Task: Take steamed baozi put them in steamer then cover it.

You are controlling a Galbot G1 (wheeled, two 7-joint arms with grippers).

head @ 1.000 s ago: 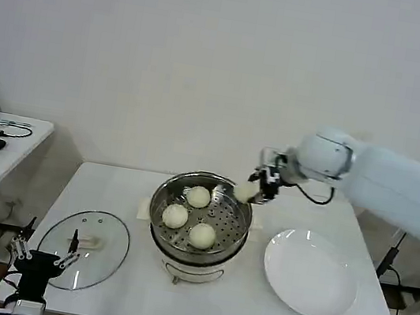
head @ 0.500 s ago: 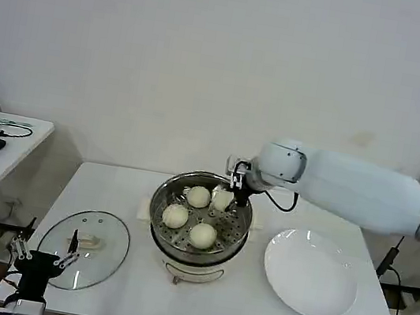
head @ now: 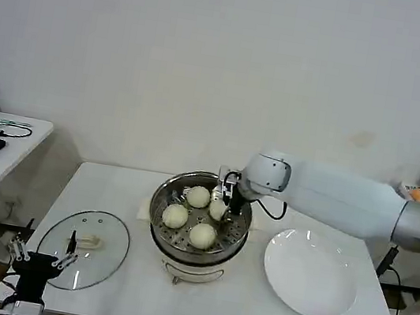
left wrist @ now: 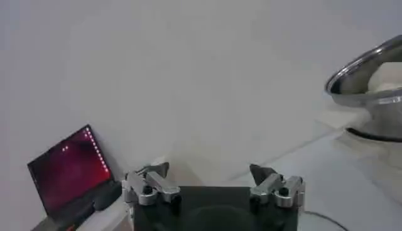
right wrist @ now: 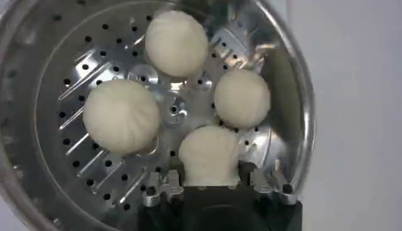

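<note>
Right gripper (right wrist: 210, 188) down inside the steamer (head: 160, 212), fingers closed on the fourth steamed baozi (right wrist: 209, 155) — three others resting on the tray, seen plainly from the wrist; left gripper (left wrist: 213, 187) spread open, holding nothing, well above the table (head: 250, 308).

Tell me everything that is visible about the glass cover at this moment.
The cover is a round lid of clear glass with a thin metal rim and a cream-white bar handle at its centre. It lies flat on the white table, handle up, near the front left corner, apart from the steamer, which is uncovered. The table shows through the glass. The left pincer is well above the table, open, not gripping the cover.
</note>
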